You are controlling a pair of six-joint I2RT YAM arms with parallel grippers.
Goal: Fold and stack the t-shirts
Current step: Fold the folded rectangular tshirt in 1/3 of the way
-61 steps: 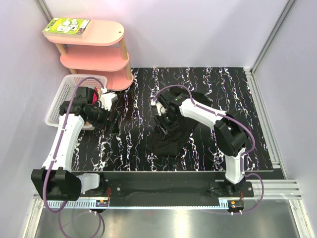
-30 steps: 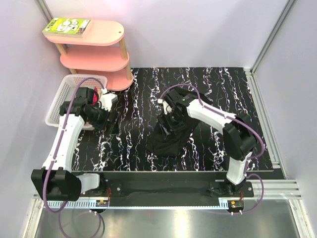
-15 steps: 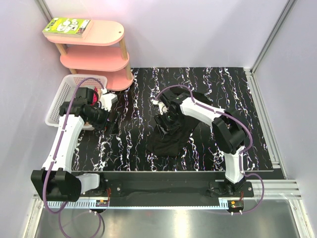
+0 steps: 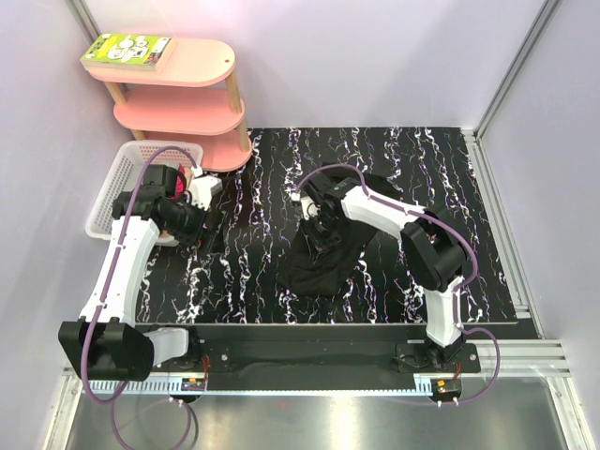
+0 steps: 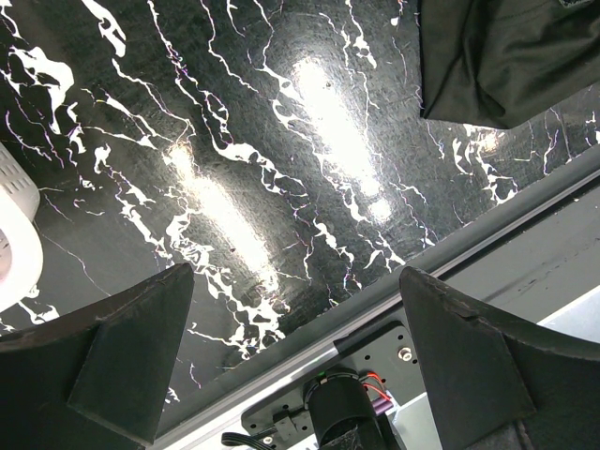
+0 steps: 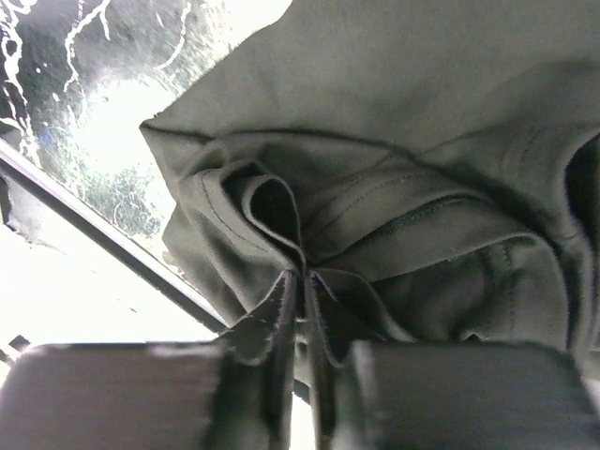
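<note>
A black t-shirt (image 4: pixel 323 264) lies crumpled in a heap on the marbled black table (image 4: pixel 431 178), just right of centre. My right gripper (image 4: pixel 319 225) sits at the heap's upper left. In the right wrist view its fingers (image 6: pixel 281 314) are shut on a raised fold of the black t-shirt (image 6: pixel 422 141). My left gripper (image 4: pixel 208 230) hangs over the table's left side beside the basket, open and holding nothing. In the left wrist view the left gripper (image 5: pixel 295 272) stands wide open above bare table, and a corner of the black t-shirt (image 5: pixel 506 56) shows at the upper right.
A white lattice basket (image 4: pixel 117 187) stands at the table's left edge, partly hidden by the left arm; its rim (image 5: pixel 14 234) shows in the left wrist view. A pink three-tier shelf (image 4: pixel 178 103) with a green book (image 4: pixel 127 49) stands behind it. Rails run along the near edge.
The right gripper's jaws have closed on a fold of the black t-shirt after standing open over the heap. The left arm has not moved.
</note>
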